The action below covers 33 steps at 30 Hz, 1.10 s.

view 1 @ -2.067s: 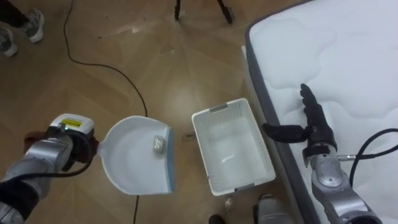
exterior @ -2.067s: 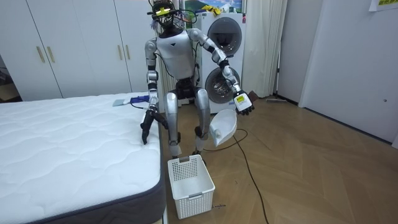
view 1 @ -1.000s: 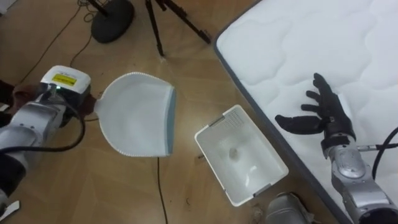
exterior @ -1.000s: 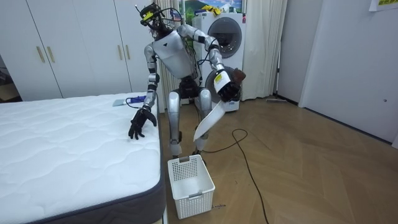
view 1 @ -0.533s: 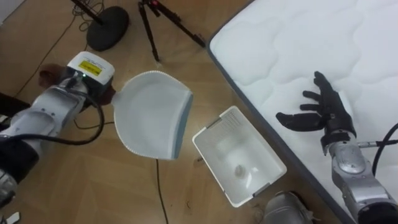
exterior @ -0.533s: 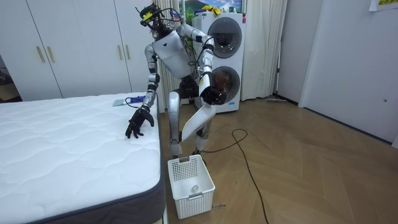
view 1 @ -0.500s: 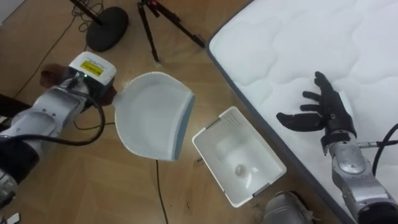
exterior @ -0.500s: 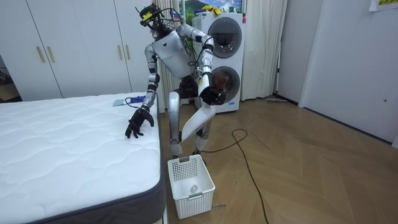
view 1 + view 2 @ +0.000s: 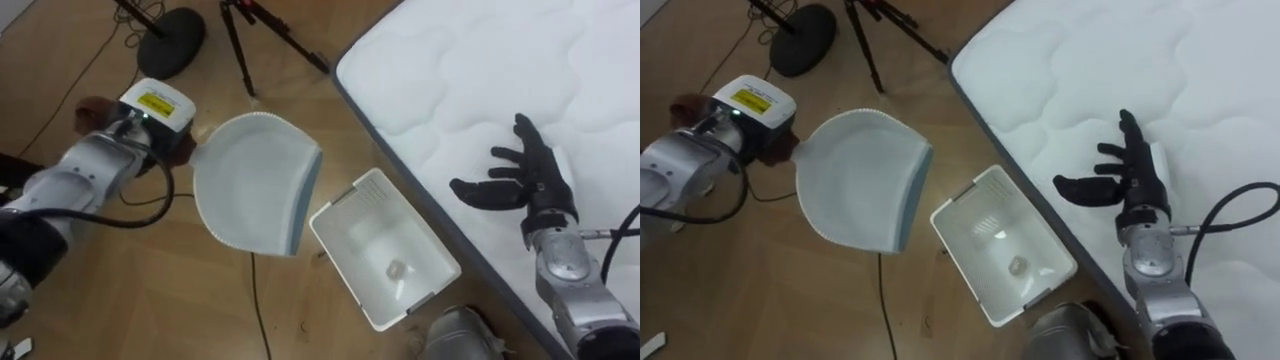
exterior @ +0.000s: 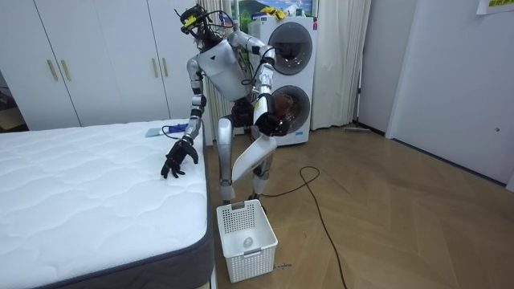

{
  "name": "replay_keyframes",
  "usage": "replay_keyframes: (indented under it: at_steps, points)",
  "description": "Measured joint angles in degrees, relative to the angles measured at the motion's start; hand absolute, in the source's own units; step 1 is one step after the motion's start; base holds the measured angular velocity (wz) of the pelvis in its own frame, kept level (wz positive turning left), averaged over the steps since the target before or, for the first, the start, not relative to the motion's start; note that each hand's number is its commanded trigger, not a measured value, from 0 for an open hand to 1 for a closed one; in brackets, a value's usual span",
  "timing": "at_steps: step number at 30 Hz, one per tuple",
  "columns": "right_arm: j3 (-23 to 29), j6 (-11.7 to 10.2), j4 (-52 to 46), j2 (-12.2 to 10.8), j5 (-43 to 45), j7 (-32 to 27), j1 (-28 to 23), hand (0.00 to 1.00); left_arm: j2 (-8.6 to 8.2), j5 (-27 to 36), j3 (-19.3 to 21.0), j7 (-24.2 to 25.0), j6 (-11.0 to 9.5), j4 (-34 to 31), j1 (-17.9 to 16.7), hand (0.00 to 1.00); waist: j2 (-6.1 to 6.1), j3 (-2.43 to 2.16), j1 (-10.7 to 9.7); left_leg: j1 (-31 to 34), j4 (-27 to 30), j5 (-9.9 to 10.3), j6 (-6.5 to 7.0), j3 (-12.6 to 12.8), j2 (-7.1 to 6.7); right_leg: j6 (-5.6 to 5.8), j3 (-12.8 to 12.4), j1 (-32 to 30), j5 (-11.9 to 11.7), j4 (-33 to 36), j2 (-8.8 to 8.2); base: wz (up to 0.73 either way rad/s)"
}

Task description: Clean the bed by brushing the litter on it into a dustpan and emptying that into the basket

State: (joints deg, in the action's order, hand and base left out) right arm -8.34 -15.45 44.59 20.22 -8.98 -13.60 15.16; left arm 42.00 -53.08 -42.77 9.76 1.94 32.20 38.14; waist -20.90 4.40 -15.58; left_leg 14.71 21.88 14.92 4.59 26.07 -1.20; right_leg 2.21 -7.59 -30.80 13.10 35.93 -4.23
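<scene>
Closest to your robot's feet, the white basket (image 9: 345, 196) stands on the wood floor (image 9: 130, 290) just beside the edge of the mattress (image 9: 470, 70), with 1 small crumpled wad (image 9: 396, 268) lying on its bottom. Your left hand (image 9: 140, 138) has its fingers curled round the handle of the white dustpan (image 9: 250, 190), which hangs tilted just left of the basket, lip toward it. Farther right, your right hand (image 9: 528, 188) is over the mattress near its edge, fingers spread wide, though you cannot tell whether it touches, and a tripod (image 9: 262, 25) stands beyond.
</scene>
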Motion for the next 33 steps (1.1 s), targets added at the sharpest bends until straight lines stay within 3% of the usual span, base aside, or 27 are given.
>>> replay_keyframes:
  at_steps: [1, 3, 4, 5, 7, 9, 12, 14, 16, 18, 19, 21, 22, 23, 24, 25, 26, 27, 28, 29, 30, 31, 32, 33]
  points:
    - [-0.18, 0.06, -0.43, -0.02, 0.12, 0.03, -0.41, 0.00, -0.01, 1.22, 0.51, 0.01, -0.16, -0.38, -0.83, 1.00, 0.31, -0.01, 1.04, -0.48, -0.13, 0.16, -0.05, -0.21, -0.15, 0.00, -1.21, -0.01, -0.12, -0.08, 0.68, -1.16]
    - [-3.47, 0.23, -1.21, 0.03, 0.17, 0.73, -1.53, 0.00, -0.48, 4.52, 5.28, 0.08, -1.06, -1.81, -6.39, 1.00, 1.91, -0.15, 4.21, -1.76, 0.23, 0.86, -0.71, -8.98, -1.78, -0.22, -5.84, 0.59, -0.46, 0.09, 3.24, -1.37]
    - [-3.99, 0.37, -1.43, -0.01, 0.08, 1.11, -1.95, 0.00, -1.13, 5.06, 6.72, 0.14, -1.22, -1.79, -7.60, 1.00, 2.23, -0.14, 4.50, -1.97, 0.75, 1.16, -0.85, -10.63, -1.92, -0.20, -6.68, 0.98, -0.50, 0.01, 3.79, -1.11]
    - [-4.17, 0.65, -1.51, -0.48, 0.02, 1.91, -2.96, 0.00, -2.99, 5.41, 10.04, 0.14, -1.69, -1.76, -10.01, 1.00, 3.31, -0.17, 4.75, -2.62, 1.75, 1.58, -1.18, -12.57, -2.39, -0.19, -7.98, 1.91, -0.49, -0.07, 4.75, -0.77]
    - [-4.11, 1.73, -1.52, -1.54, -0.14, 2.01, -4.40, 0.00, -5.32, 5.57, 13.80, -0.27, -2.29, -1.90, -12.50, 1.00, 5.36, -0.81, 4.84, -3.75, 1.76, 1.69, -1.34, -12.79, -2.27, -0.21, -8.92, 2.98, -0.53, -0.67, 5.46, -0.47]
    - [-4.04, 3.00, -1.51, -2.31, -0.64, 2.02, -7.15, 0.00, -7.61, 6.33, 15.74, -0.53, -2.74, -2.81, -14.44, 1.00, 8.04, -1.98, 4.91, -5.44, 1.04, 2.02, -1.88, -11.89, -1.02, -0.52, -8.72, 5.06, -1.51, -3.06, 6.53, -0.21]
    - [-3.50, 3.55, -1.48, -2.36, -0.82, 1.66, -10.33, 0.00, -7.71, 6.46, 16.90, -0.77, -4.47, -7.39, -17.80, 1.00, 9.83, -2.92, 5.15, -7.78, 0.38, 2.58, -2.48, -11.70, 0.75, -0.91, -7.21, 8.44, -3.64, -7.44, 7.56, -0.34]
    - [-2.90, 3.78, -1.64, -2.24, -0.85, 1.03, -11.84, 0.00, -7.79, 8.14, 17.58, -1.60, -5.58, -8.19, -18.73, 1.00, 10.41, -3.24, 5.73, -9.99, -0.48, 2.61, -2.47, -11.68, 0.96, -1.21, -5.55, 10.22, -4.56, -8.90, 7.60, -0.56]
    - [-2.58, 4.35, -2.66, -1.83, -1.83, 0.50, -12.46, 0.00, -7.86, 11.56, 20.80, -3.20, -6.13, -10.76, -20.91, 1.00, 10.56, -3.27, 7.12, -12.20, -0.89, 3.18, -1.99, -11.72, 0.75, -1.73, -3.40, 10.89, -5.49, -9.35, 7.47, -0.89]
    - [-2.24, 4.42, -2.74, -2.05, -1.95, 0.48, -12.51, 0.00, -8.79, 13.49, 24.10, -5.15, -6.91, -12.13, -22.75, 1.00, 10.97, -3.28, 7.31, -13.46, -0.95, 3.29, -1.83, -11.42, 0.27, -1.54, -4.53, 11.42, -5.84, -9.30, 7.86, -0.77]
    - [-2.13, 4.73, -3.19, -2.04, -1.64, 0.47, -13.08, 0.00, -9.95, 13.79, 26.23, -6.35, -7.27, -13.22, -24.03, 1.00, 11.59, -3.33, 7.40, -14.40, -1.13, 3.27, -1.81, -10.03, 0.21, -1.24, -6.25, 11.86, -6.38, -9.77, 8.54, -0.76]
    - [-2.44, 5.69, -4.93, -2.06, -1.47, 0.67, -14.27, 0.00, -12.20, 13.81, 29.35, -8.67, -7.29, -15.63, -26.69, 1.00, 12.60, -3.27, 8.55, -15.94, -2.35, 3.22, -1.72, -6.67, 0.54, -1.43, -6.14, 12.36, -8.46, -11.63, 9.23, -0.91]
    - [-2.90, 5.86, -5.44, -2.11, -1.44, 0.90, -14.37, 0.00, -12.78, 13.83, 30.39, -9.72, -7.34, -16.61, -28.10, 1.00, 12.77, -3.33, 8.97, -16.50, -3.32, 3.11, -1.53, -5.46, 0.68, -1.68, -5.54, 12.49, -9.71, -12.91, 9.48, -1.36]
    - [-3.25, 6.33, -6.61, -2.42, -1.37, 1.55, -14.49, 0.00, -14.07, 14.16, 32.05, -11.41, -7.63, -18.13, -30.53, 1.00, 12.99, -3.42, 9.94, -17.05, -5.62, 2.75, -0.89, -3.13, 1.66, -2.90, -1.35, 13.13, -13.63, -17.02, 9.56, -1.36]
    - [-3.28, 6.33, -6.80, -3.45, -1.45, 1.64, -14.40, 0.00, -14.72, 14.73, 32.29, -12.64, -7.95, -18.55, -31.71, 1.00, 13.60, -3.51, 10.96, -17.55, -7.65, 2.80, -0.54, 1.47, 2.99, -4.75, 7.28, 13.21, -13.60, -16.82, 8.27, -1.14]
    - [-3.22, 6.38, -6.78, -3.81, -1.78, 1.42, -14.62, 0.00, -15.48, 15.07, 31.99, -13.05, -8.16, -18.20, -31.75, 1.00, 14.26, -3.46, 10.67, -17.95, -8.42, 2.68, -0.68, 3.68, 3.04, -5.41, 11.96, 13.25, -10.56, -13.44, 6.98, -0.56]
    - [-2.87, 6.40, -6.79, -3.78, -2.08, 0.90, -15.22, 0.00, -17.75, 15.36, 31.00, -13.96, -8.20, -17.89, -31.92, 1.00, 14.99, -3.57, 10.74, -18.32, -9.42, 2.51, -0.94, 6.61, 2.95, -5.58, 18.77, 13.78, -5.09, -6.56, 3.72, -0.29]
    - [-2.01, 6.39, -6.81, -3.92, -1.92, 0.21, -15.63, 0.00, -19.77, 15.41, 30.15, -14.16, -8.28, -17.91, -32.32, 1.00, 15.63, -3.78, 11.41, -18.42, -9.13, 2.45, -0.89, 9.92, 2.76, -4.97, 22.35, 14.72, -1.06, -0.59, 0.20, -0.36]
    - [-1.79, 6.37, -6.82, -4.03, -1.92, -0.14, -15.69, 0.00, -20.43, 15.47, 29.86, -14.18, -8.30, -17.91, -32.62, 1.00, 15.87, -3.91, 11.84, -18.38, -8.91, 2.44, -0.86, 11.63, 2.62, -4.59, 22.87, 15.52, 0.48, 1.36, -1.31, -0.60]
    - [-1.72, 6.15, -6.84, -4.09, -1.84, -0.72, -15.74, 0.00, -21.31, 16.11, 29.32, -14.18, -8.28, -17.86, -33.06, 1.00, 16.23, -3.98, 13.07, -18.60, -8.43, 2.44, -0.85, 13.75, 2.37, -3.63, 23.48, 17.45, 2.40, 2.68, -3.99, -0.94]
    - [-2.03, 6.13, -7.11, -4.12, -1.73, -0.84, -15.84, 0.00, -21.79, 17.77, 29.38, -14.19, -8.25, -17.77, -33.49, 1.00, 16.87, -3.78, 14.80, -19.00, -7.58, 2.48, -0.81, 15.83, 2.31, -2.74, 23.93, 18.96, 3.24, 0.83, -5.70, -1.06]
    - [-2.52, 6.10, -7.31, -4.20, -1.55, -0.83, -15.84, 0.00, -21.85, 18.25, 29.65, -14.38, -8.24, -17.73, -33.81, 1.00, 17.33, -3.70, 15.30, -18.98, -6.64, 2.52, -0.75, 16.04, 2.36, -2.40, 24.19, 19.41, 3.29, -0.77, -5.60, -1.32]
    - [-3.74, 6.11, -8.26, -4.09, -0.51, -0.74, -15.80, 0.00, -22.16, 18.78, 30.62, -14.67, -8.28, -17.69, -34.58, 1.00, 18.09, -3.47, 16.35, -18.11, -4.54, 2.33, -0.37, 12.88, 2.45, -2.53, 22.86, 20.39, 2.99, -4.72, -4.17, -1.39]
    - [-4.64, 6.00, -9.87, -4.23, 0.97, -0.57, -15.57, 0.00, -22.26, 18.78, 32.19, -14.69, -8.62, -17.67, -34.93, 1.00, 17.97, -3.66, 17.12, -15.20, -2.57, 2.32, -0.18, 5.73, 2.49, -2.52, 17.54, 21.65, 1.90, -9.24, -1.54, -1.51]
